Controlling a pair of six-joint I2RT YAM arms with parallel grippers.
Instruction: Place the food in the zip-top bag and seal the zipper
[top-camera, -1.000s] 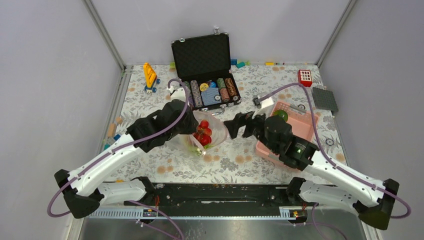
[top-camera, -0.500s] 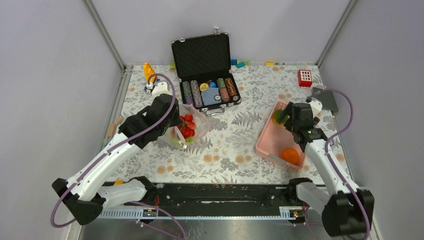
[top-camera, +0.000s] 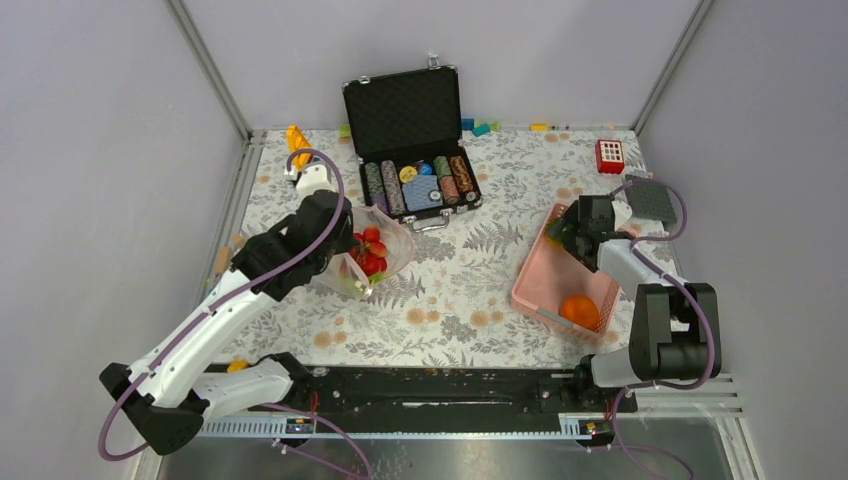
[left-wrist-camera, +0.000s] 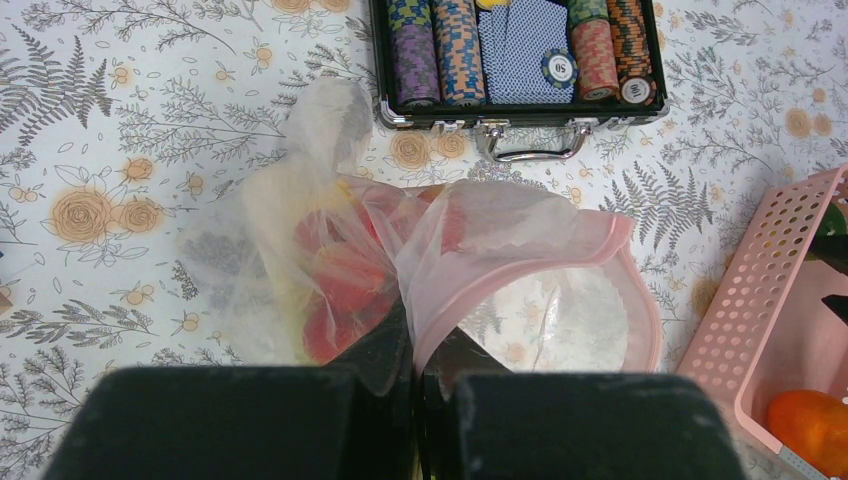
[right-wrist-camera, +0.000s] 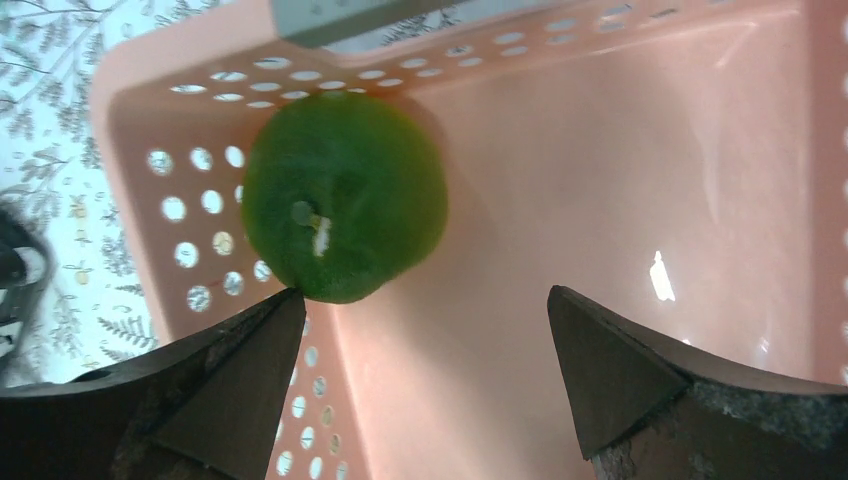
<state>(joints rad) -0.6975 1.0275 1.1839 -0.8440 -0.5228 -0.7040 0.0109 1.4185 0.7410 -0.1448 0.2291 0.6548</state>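
Missed-grasp risk: The green round fruit (right-wrist-camera: 343, 195) was seen nearer one finger of the right claw (right-wrist-camera: 422, 298), which was spread wide and held nothing. If the claw were closed there, the fruit could be knocked aside.
Bag risk: Only a thin fold of the zip-top bag (left-wrist-camera: 520, 250) was pinched in the closed left claw (left-wrist-camera: 428, 365), so the film could slip free.
Zipper: The pink zipper (left-wrist-camera: 648, 320) was curved open, unsealed.
Bag contents: Red pieces (left-wrist-camera: 345, 285) were visible through the film.
Bag position: It was held left of centre on the tabletop (top-camera: 470, 290).
Basket contents: The pink basket (right-wrist-camera: 640, 150), well apart to the right, held the green fruit in one corner and an orange (top-camera: 580, 309) at the other end.
Case: The poker chips (left-wrist-camera: 440, 50) were left untouched.
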